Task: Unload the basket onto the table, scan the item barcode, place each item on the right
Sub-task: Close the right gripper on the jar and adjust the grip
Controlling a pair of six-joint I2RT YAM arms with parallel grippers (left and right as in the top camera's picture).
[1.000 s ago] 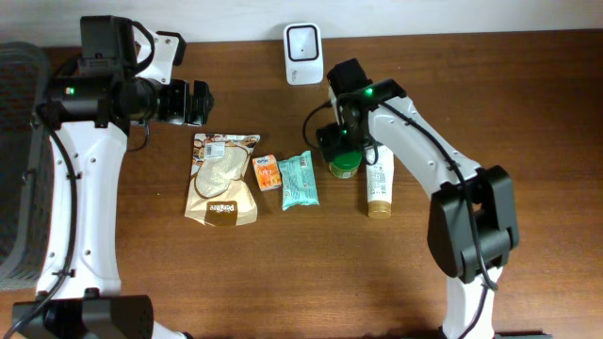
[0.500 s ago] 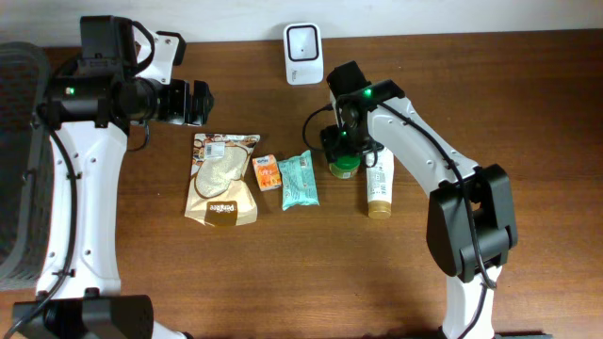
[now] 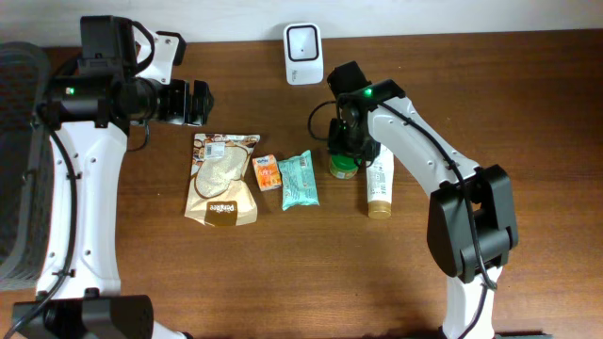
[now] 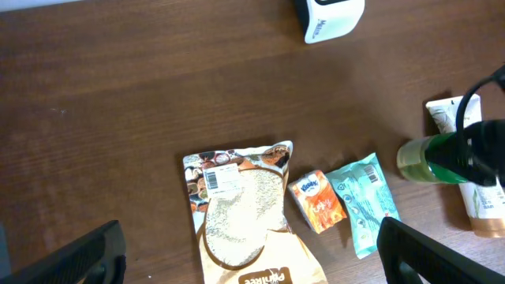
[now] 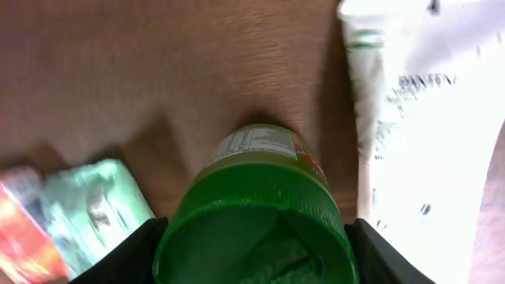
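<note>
A small bottle with a green cap (image 3: 344, 168) (image 5: 256, 197) stands upright in the middle of the table. My right gripper (image 3: 347, 141) (image 5: 254, 244) is down over it, and its black fingers (image 5: 134, 256) press against both sides of the cap. The white barcode scanner (image 3: 303, 41) (image 4: 330, 17) stands at the table's far edge, behind the bottle. My left gripper (image 3: 200, 103) (image 4: 252, 251) hangs open high above the table's left part, with nothing between its fingers. The left wrist view shows the green bottle (image 4: 430, 158) partly behind the right arm.
A white tube (image 3: 380, 184) lies just right of the bottle. Left of it lie a teal packet (image 3: 300, 179), a small orange packet (image 3: 268, 173) and a brown-and-white bag (image 3: 223, 179). A grey basket (image 3: 19, 160) stands at the left edge.
My right gripper has narrowed from wide open until its fingers meet the bottle's green cap, shifting slightly right over it. The left arm has not moved.
</note>
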